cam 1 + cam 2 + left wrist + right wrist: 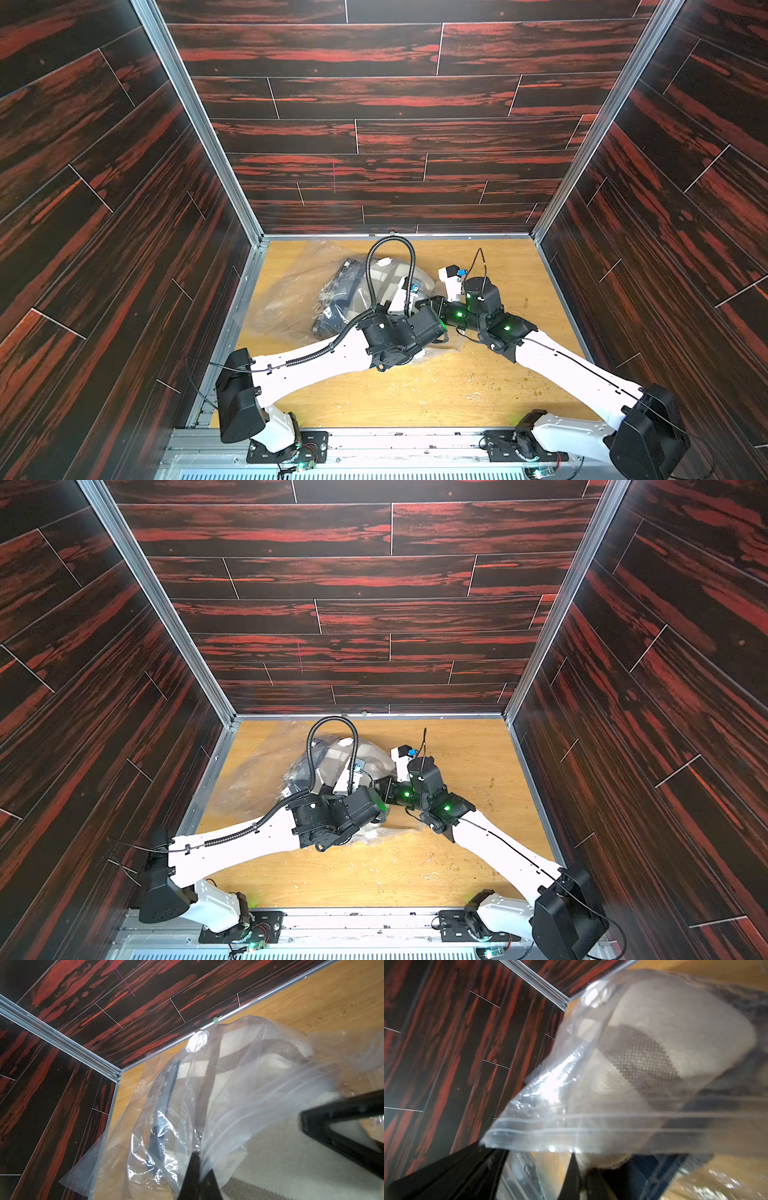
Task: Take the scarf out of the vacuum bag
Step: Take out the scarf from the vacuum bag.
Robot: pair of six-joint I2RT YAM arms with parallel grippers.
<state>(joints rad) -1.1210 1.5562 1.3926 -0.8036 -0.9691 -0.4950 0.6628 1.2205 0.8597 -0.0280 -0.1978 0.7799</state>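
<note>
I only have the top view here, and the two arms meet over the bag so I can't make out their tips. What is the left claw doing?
Observer: In the left wrist view the left claw is shut, and the ridged zip-seal edge of the vacuum bag bunches at its tips.
Reviewer: And the right one?
Observer: In the right wrist view the right claw is shut too, close beside the zip-seal edge. What it pinches is too blurred to tell.
Reviewer: Is any scarf fabric in the left claw?
Observer: None shows at its tips. The cream, brown-striped scarf lies behind the clear film there.
</note>
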